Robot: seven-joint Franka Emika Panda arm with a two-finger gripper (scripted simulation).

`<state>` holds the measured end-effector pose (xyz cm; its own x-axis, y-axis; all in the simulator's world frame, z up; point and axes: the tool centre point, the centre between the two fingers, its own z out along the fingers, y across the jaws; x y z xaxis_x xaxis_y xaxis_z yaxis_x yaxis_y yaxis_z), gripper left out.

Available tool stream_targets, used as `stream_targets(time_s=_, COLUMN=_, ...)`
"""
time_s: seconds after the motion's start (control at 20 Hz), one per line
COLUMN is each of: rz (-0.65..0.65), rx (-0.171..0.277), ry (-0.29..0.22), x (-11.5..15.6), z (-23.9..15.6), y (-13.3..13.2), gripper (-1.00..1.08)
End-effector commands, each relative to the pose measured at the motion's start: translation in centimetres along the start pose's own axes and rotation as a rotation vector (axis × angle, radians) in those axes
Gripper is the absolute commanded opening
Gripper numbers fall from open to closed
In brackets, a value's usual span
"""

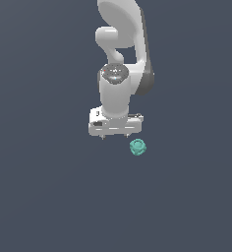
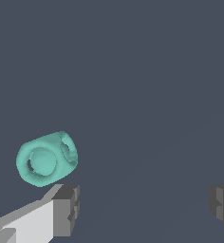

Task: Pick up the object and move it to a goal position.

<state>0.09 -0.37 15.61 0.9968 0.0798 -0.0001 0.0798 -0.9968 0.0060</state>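
Observation:
The object [image 1: 137, 146] is a small teal-green rounded lump with round hollows, lying on the dark grey floor. In the exterior view it sits just below and toward the exterior view's right of my white gripper [image 1: 115, 136]. The gripper points down with its jaws wide apart and nothing between them. In the wrist view the object [image 2: 46, 159] lies outside the jaws, close beside one grey fingertip [image 2: 66, 209]; the other fingertip [image 2: 222, 205] is far across the picture. The gripper [image 2: 143, 209] is empty and not touching the object.
The white arm [image 1: 120, 54] rises behind the gripper toward the top of the exterior view. The dark grey floor [image 1: 49, 197] is flat all around. No goal marker shows.

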Motion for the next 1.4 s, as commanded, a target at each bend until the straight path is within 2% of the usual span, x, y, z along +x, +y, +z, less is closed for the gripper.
stream_targets(time_s=0.0, rz=0.001, rx=-0.002, ry=-0.002, x=0.0, z=0.0, y=0.3, gripper=1.00)
stream_targets(time_s=0.2, rz=-0.014, rx=-0.001, ry=-0.001, x=0.0, z=0.2, y=-0.2, gripper=1.00)
stream_targets(time_s=0.4, rz=-0.077, rx=-0.003, ry=-0.002, x=0.0, z=1.3, y=-1.9, gripper=1.00)
stream_targets(time_s=0.75, rz=-0.296, rx=0.000, ry=-0.001, x=-0.4, z=4.8, y=-8.3, gripper=1.00)
stream_targets(time_s=0.95, rz=-0.380, rx=0.004, ry=0.001, x=-0.8, z=6.2, y=-10.7, gripper=1.00)
stream_targets(time_s=1.35, rz=-0.400, rx=0.006, ry=0.000, x=-0.9, z=6.8, y=-11.4, gripper=1.00)
